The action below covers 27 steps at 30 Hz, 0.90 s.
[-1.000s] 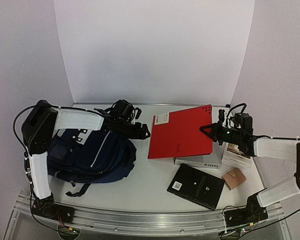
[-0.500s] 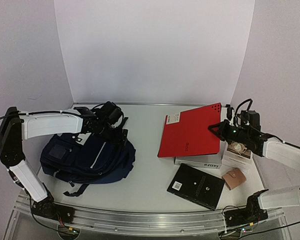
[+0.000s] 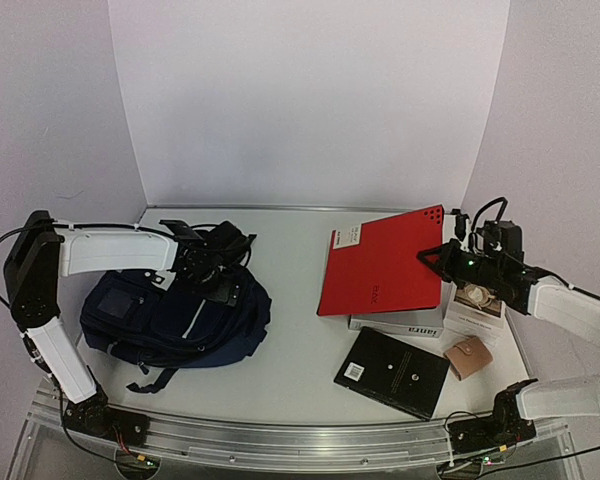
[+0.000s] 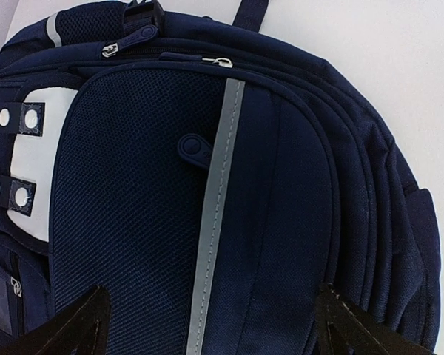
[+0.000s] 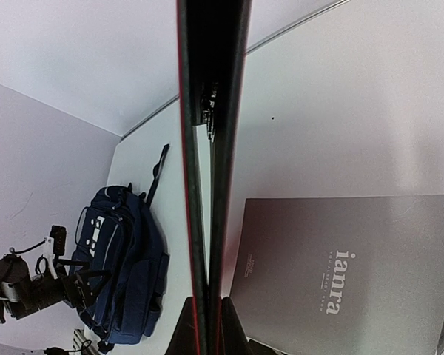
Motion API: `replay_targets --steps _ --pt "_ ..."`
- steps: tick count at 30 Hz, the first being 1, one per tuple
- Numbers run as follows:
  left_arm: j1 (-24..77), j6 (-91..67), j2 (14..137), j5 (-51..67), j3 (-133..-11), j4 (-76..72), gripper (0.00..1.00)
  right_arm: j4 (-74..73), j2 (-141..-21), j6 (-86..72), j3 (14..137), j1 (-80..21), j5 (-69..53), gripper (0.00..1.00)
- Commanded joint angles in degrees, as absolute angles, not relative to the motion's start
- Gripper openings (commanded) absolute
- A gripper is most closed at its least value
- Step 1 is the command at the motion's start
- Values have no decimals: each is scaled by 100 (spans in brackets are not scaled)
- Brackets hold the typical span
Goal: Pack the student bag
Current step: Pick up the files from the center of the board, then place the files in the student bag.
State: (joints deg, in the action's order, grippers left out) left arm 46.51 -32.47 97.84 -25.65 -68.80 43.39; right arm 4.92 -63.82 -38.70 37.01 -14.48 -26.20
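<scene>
the left gripper [image 4: 211,310] has dropped back over the student bag [image 3: 170,320], jaws spread empty, likely to open it, while the right gripper [image 3: 435,257] stays clamped on the red folder [image 3: 380,265].

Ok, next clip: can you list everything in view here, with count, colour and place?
student bag: one, dark navy with pale stripes, lying on the left of the table.
red folder: one, red, right of centre, over the grey book, gripped at its right edge.
grey book: one, pale grey, lettered "ianra", beneath the folder.
black book: one, black, flat, near right.
small pouch: one, tan, just right of the black book.
white box: one, white, far right beside the grey book.
table: one, white.
left gripper: one, black, open, above the bag's top.
right gripper: one, black, shut on the red folder.
</scene>
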Motion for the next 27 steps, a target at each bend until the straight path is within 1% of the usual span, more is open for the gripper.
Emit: replay_targets --steps 1,4,10,13,16,20,24,27 --pt "4703 -3249 9841 -2482 -6859 4148 96 769 -6125 -3733 3921 -1443 -2585 0" --pt "4727 -3188 9804 -2225 -6777 3894 97 740 -6084 -3726 3911 -1443 -2575 0" --pt "4846 -3105 9989 -2276 -6845 3988 98 726 -6081 -3724 3894 -1447 -2583 0" --pt "4869 -3253 10121 -2666 -6915 4265 98 721 -6082 -3717 3894 -1444 -2593 0" --pt "4869 -3639 10318 -3347 -7086 4855 95 722 -6082 -3717 3894 -1448 -2602 0" --pt "4874 -4005 10498 -3938 -7256 5361 82 717 -6078 -3718 3908 -1441 -2612 0" --pt "4892 -4146 10553 -4314 -7288 5616 59 709 -5997 -3819 3968 -1443 -2657 0" --pt "4938 -4155 10444 -4553 -7397 5747 32 675 -5864 -3964 4072 -1438 -2806 0"
